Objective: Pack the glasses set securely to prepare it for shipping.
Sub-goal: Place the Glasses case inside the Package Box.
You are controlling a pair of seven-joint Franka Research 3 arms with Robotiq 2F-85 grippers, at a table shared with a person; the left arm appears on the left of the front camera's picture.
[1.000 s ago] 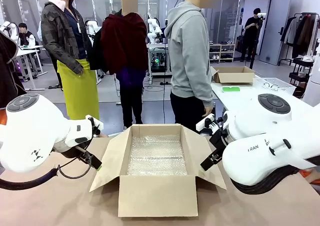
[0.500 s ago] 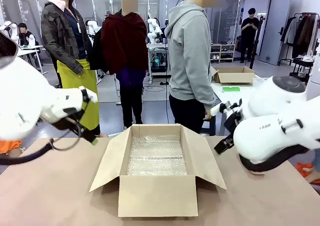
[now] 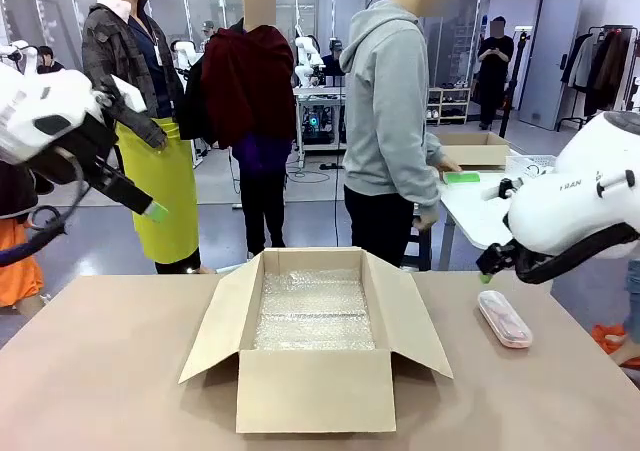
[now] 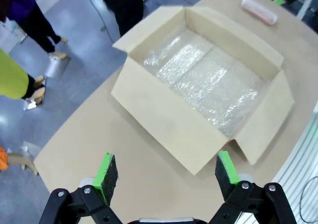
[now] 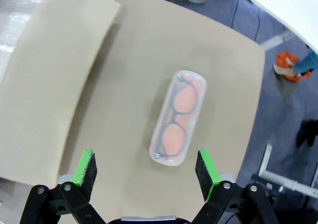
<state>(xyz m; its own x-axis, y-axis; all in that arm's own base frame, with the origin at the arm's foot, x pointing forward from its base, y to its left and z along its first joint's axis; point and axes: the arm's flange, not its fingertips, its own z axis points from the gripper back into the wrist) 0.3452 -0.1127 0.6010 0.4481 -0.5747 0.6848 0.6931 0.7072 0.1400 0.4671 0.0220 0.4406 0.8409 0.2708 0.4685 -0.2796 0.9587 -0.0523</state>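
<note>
The pink clear-topped glasses case (image 3: 504,319) lies flat on the brown table, right of the open cardboard box (image 3: 315,386). Dark eyeglasses show through its lid (image 5: 178,118). My right gripper (image 5: 144,167) hovers open straight above it, with nothing between its fingers; in the front view the right gripper (image 3: 486,274) hangs just behind the case. High at the left, my left gripper (image 3: 152,209) is open and empty, and its wrist view looks down on the box (image 4: 164,112) and the far pink case (image 4: 258,11). A mint green case (image 3: 461,178) lies on the white side table.
Bubble wrap (image 3: 314,311) lines the box floor, and its flaps (image 3: 420,321) splay outward. A person in a grey hoodie (image 3: 390,121) stands at the far side, one hand (image 3: 447,169) by the green case. A second cardboard box (image 3: 470,149) sits on the white table.
Both arms have lifted and swung outward from the box's sides. The pink case has come into view on the table at right. The person has turned toward the white table.
</note>
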